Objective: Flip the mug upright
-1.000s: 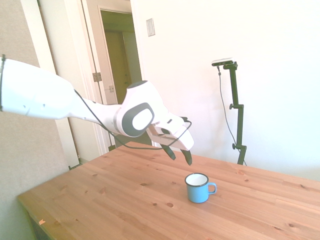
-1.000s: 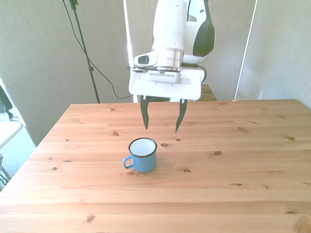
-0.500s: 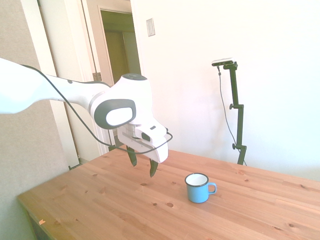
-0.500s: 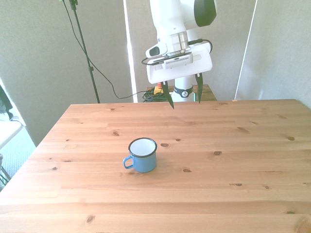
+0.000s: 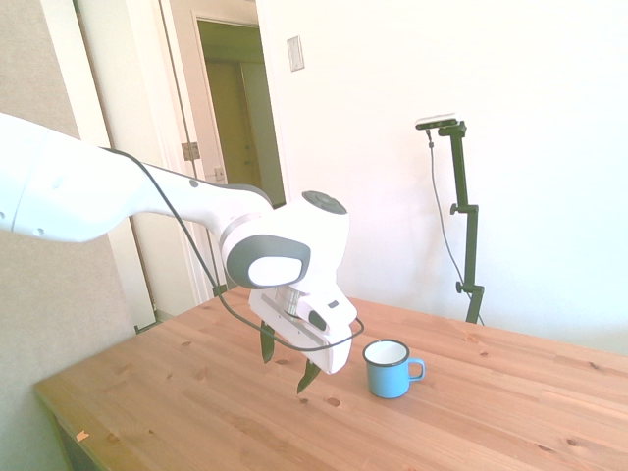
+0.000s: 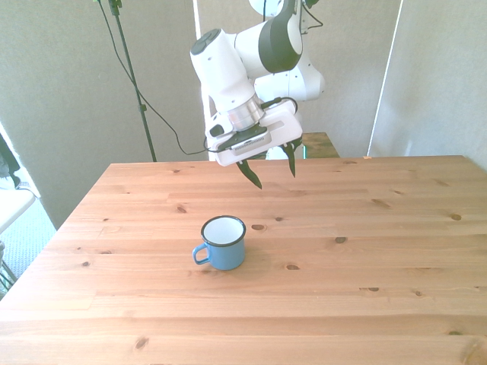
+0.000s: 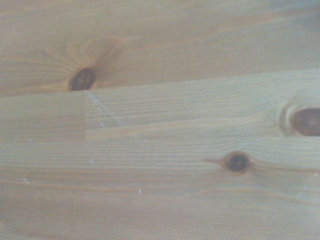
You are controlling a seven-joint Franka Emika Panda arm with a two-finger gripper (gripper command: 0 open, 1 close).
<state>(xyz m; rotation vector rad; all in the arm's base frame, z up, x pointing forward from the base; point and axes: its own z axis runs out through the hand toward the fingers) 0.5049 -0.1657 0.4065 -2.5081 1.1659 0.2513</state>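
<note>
Since I'm going big to small: the pale knotty pine table [image 5: 206, 392] is in all three views, and the wrist view shows nothing but its planks and a few dark knots [image 7: 83, 78], no mug in it.

Next down, the white Franka arm [image 5: 108, 191], reaching in over the table's far half in the front view. Its gripper [image 6: 270, 163] hangs above the wood, tilted, dark fingers [image 6: 250, 175] spread apart with nothing between them. It's clear of the mug and not touching anything.

Smallest: the small light-blue enamel mug with white inside, thin dark rim and small blue loop handle [image 6: 224, 242]. It sits on its base near the table's middle, mouth up, handle pointing to the front view's left. In the side view the mug [image 5: 391, 368] is just beside the gripper, apart from it. Looks to me like the flip is already done.

Handling, my read: enamelled steel, so light, rigid, won't crush. The glaze is slick, so it may slip or spin in a weak pinch, and it chips if dropped. The body is narrower than the open span. I'd pinch across the wall just below the rim, fingers off the handle. The loop is too small to grab reliably.
</note>
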